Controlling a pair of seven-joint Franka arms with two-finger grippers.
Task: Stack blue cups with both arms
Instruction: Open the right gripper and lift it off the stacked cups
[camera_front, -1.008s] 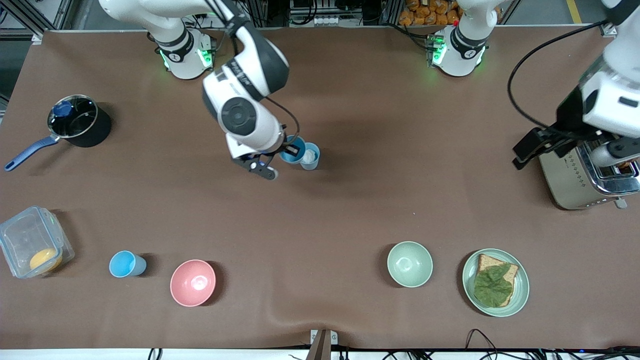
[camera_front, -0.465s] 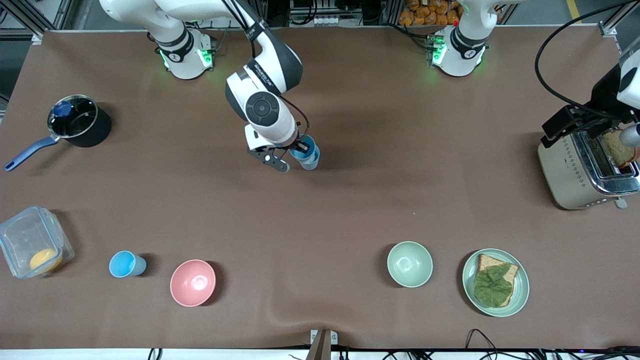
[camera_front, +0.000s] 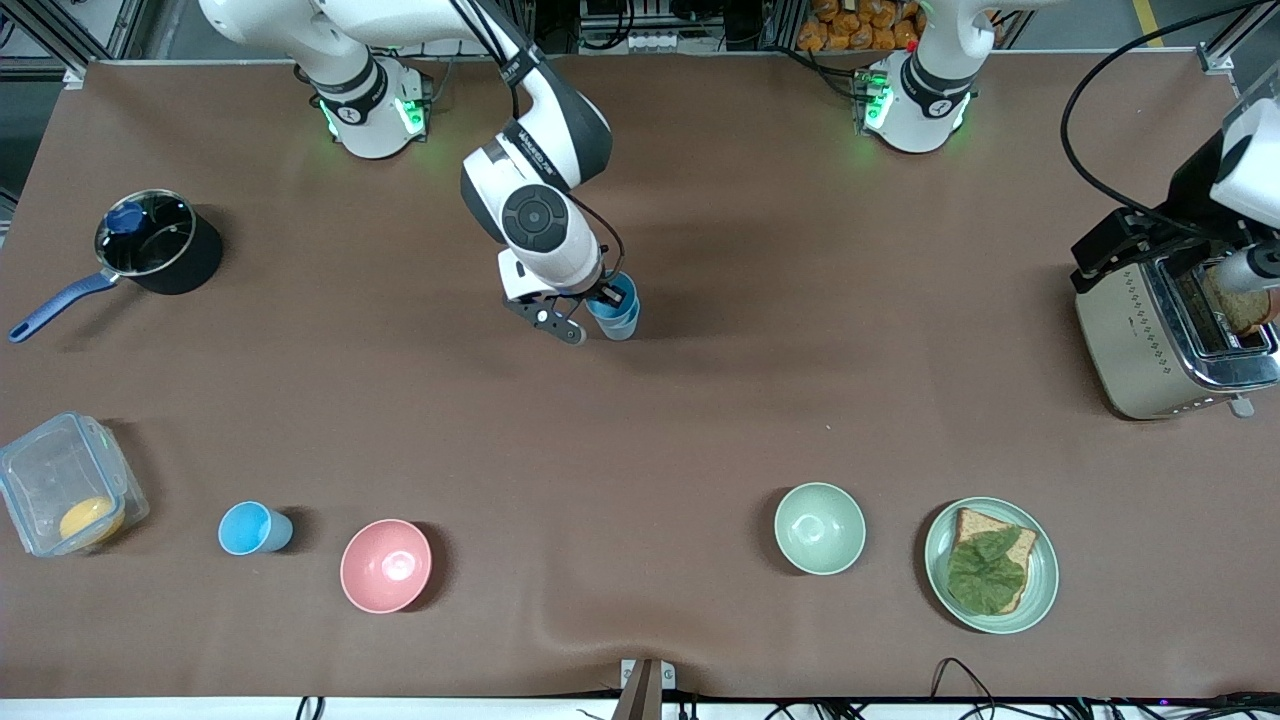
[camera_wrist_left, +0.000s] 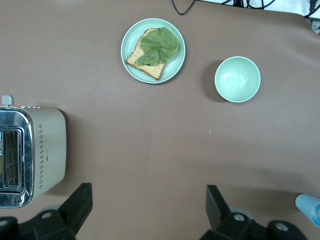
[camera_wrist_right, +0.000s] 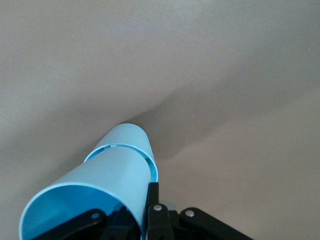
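Note:
My right gripper (camera_front: 600, 298) is shut on the rim of the bright sky-blue cup (camera_front: 612, 297), one finger inside and one outside. That cup sits nested in the paler greyish-blue cup (camera_front: 622, 324), which stands on the mat at the table's middle. In the right wrist view the held cup (camera_wrist_right: 100, 185) reaches into the paler cup (camera_wrist_right: 134, 136), with the right gripper (camera_wrist_right: 145, 195) at its wall. A third sky-blue cup (camera_front: 250, 528) stands alone beside the pink bowl (camera_front: 386, 565). My left gripper (camera_wrist_left: 147, 210) is open and empty, high over the toaster (camera_front: 1165, 340).
A pale green bowl (camera_front: 819, 528) and a plate with toast and a leaf (camera_front: 990, 565) sit near the front camera. A pot (camera_front: 150, 240) and a clear container (camera_front: 65, 485) stand at the right arm's end. The nested cups show in the left wrist view (camera_wrist_left: 309, 206).
My right gripper carried the bright cup sideways over the paler cup and lowered it in. The left arm shifted over the toaster.

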